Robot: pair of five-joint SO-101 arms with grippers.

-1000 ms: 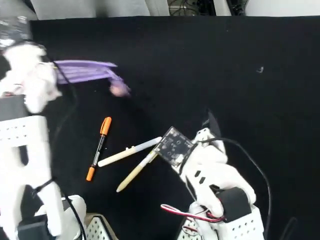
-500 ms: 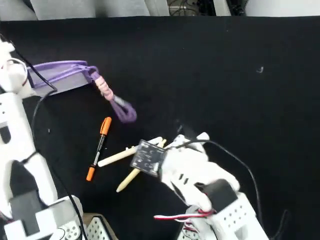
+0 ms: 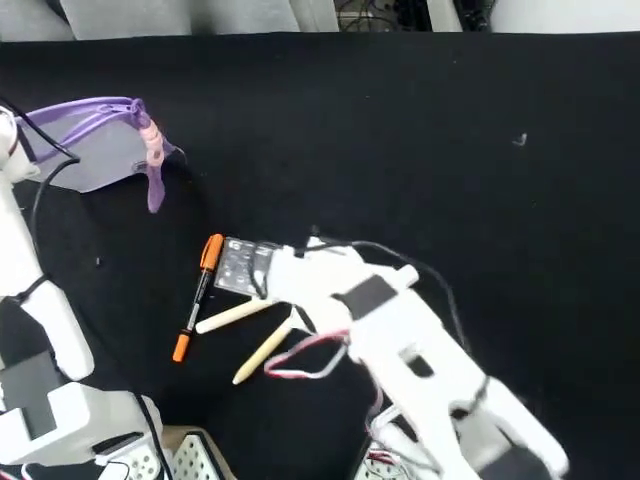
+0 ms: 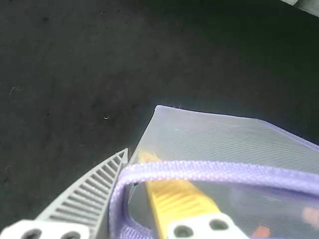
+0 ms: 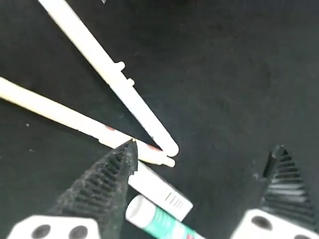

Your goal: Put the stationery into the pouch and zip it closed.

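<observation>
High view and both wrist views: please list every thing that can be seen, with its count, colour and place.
pouch: 1, purple rim, clear sides, far left of the table, held by its rim.
marker: 1, orange and black, on the table left of the pens.
pens: 2, cream, ends meeting in a V below the right gripper.
tube: 1, white and green, near the pens' meeting ends.
small block: 1, white, between tube and pens.
table: 1, black cover.
left gripper: shut on the pouch rim.
right gripper: open, above the pens.
</observation>
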